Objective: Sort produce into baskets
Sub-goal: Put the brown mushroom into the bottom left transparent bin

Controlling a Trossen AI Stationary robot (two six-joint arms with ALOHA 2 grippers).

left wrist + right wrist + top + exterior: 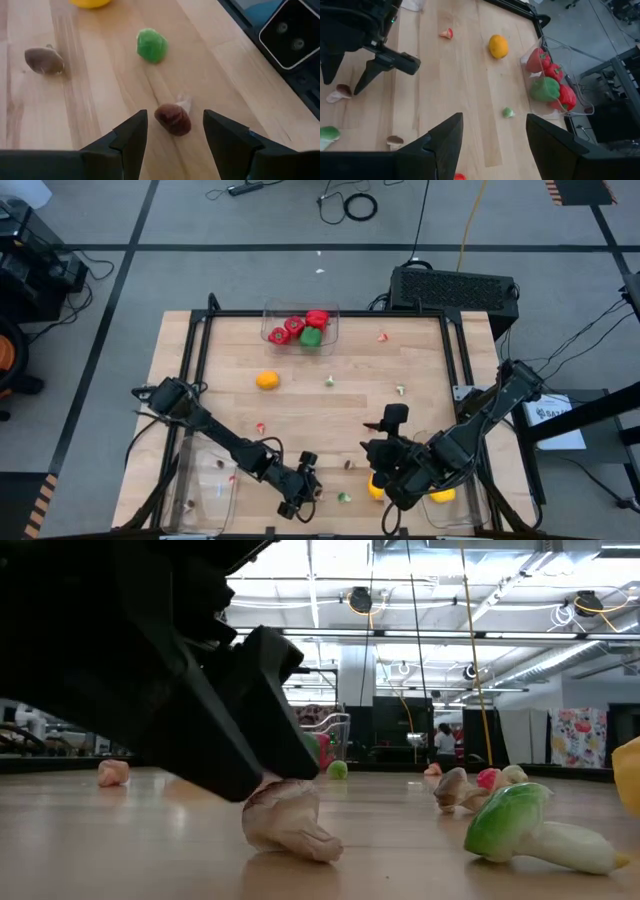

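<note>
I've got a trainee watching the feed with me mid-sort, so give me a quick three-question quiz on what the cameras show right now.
1. True or false: the left hand is open, with a brown mushroom piece on the table between its fingers.
2. Multiple choice: the basket at the far edge holds
A) only lemons
B) red peppers and a green pepper
C) nothing
3. Short answer: which round fruit lies loose on the wood in front of that basket?

Key
1. True; it is not yet gripped.
2. B; red peppers and a green pepper.
3. The orange.

The right hand hangs open above the table.
</note>
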